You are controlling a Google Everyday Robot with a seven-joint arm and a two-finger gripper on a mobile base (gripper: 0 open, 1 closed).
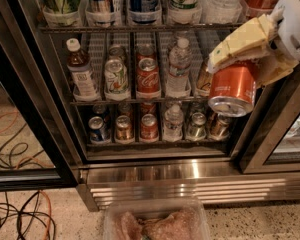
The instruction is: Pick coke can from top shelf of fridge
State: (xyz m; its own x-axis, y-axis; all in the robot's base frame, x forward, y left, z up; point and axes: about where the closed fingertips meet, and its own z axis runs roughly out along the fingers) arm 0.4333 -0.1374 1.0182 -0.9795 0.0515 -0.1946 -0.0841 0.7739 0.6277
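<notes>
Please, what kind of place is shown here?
Probably a shop or office pantry: a glass-door display fridge holds rows of drinks, and cables lie on the speckled floor. At upper right, the end effector grips a coke can.

The gripper [242, 66], matt cream fingers [240, 43] on glossy white plastic, clamped the coke can [233, 90] by the right frame of the fridge [200, 186]. The can was glossy red aluminium with a bare silver base. Fridge base was ribbed stainless steel; the top shelf [140, 29] was grey metal wire.

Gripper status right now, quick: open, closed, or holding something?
Gripper: closed on the coke can, held tilted in front of the fridge, at the right.
</notes>
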